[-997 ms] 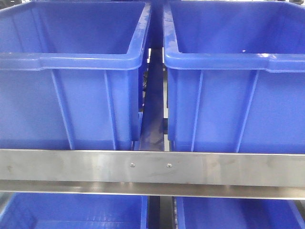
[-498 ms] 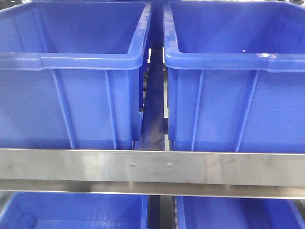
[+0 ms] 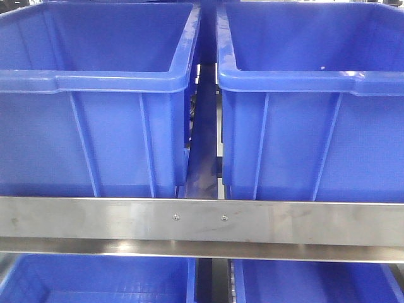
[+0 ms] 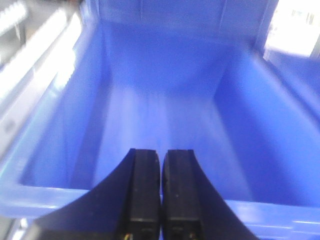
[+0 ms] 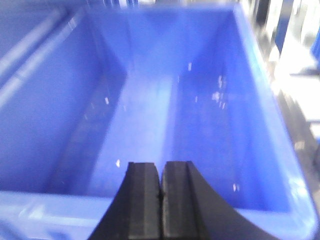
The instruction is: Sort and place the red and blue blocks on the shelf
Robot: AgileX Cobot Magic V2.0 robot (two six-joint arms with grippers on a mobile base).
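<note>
No red or blue block shows in any view. The shelf's steel front rail [image 3: 202, 221] with two small screws runs across the front view. My left gripper [image 4: 161, 151] is shut with nothing between its black fingers, hovering over the near rim of a big blue bin [image 4: 150, 75] whose floor looks bare. My right gripper [image 5: 161, 164] is also shut on nothing, above the near rim of another blue bin [image 5: 260, 100] that holds only small white specks. Neither gripper appears in the front view.
Two large blue bins [image 3: 95, 82] [image 3: 309, 82] stand side by side on the upper tier, with a narrow gap between them. Two more bins [image 3: 95, 281] [image 3: 315, 281] sit on the tier below the rail.
</note>
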